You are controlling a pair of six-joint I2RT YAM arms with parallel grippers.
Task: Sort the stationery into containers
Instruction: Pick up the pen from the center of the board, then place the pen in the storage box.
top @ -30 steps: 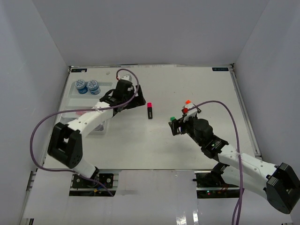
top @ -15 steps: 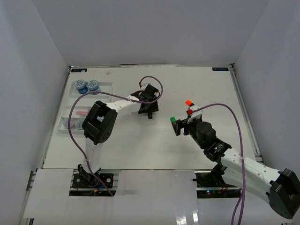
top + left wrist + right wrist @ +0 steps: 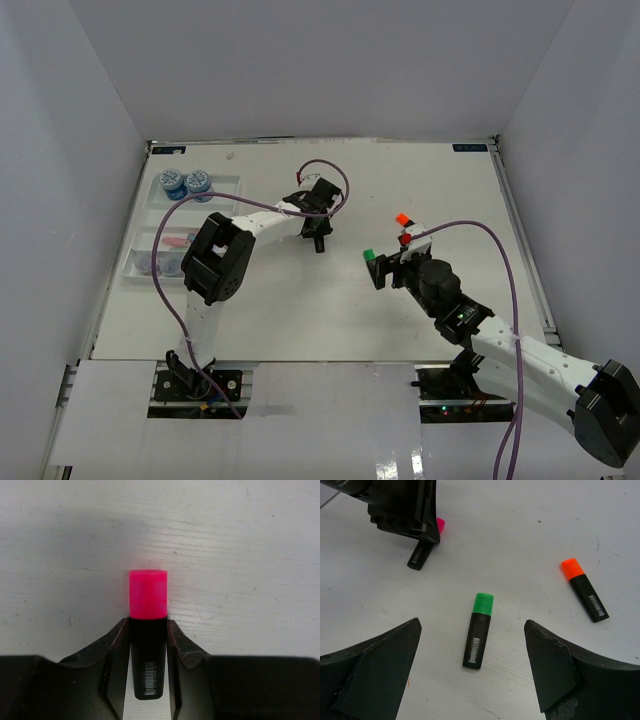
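Since a second ago, the left arm has moved down and slightly further towards the table centre. The left gripper (image 3: pixel 148 623) now straddles the pink highlighter (image 3: pixel 148 600), jaws narrowed against its black barrel. The highlighter lies flat on the table, so the grasp looks made but the lift is pending. The right gripper (image 3: pixel 471 625) stands wide open above the green highlighter (image 3: pixel 479 630), clear of it.

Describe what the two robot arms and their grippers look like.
The left arm and right arm have smooth white link shells with bulky black joint housings. A thin purple cable loops loosely alongside each. The left gripper and right gripper are matte black. Their jaws are flat, wedge-shaped plates tapering to blunt tips, with no visible lettering.
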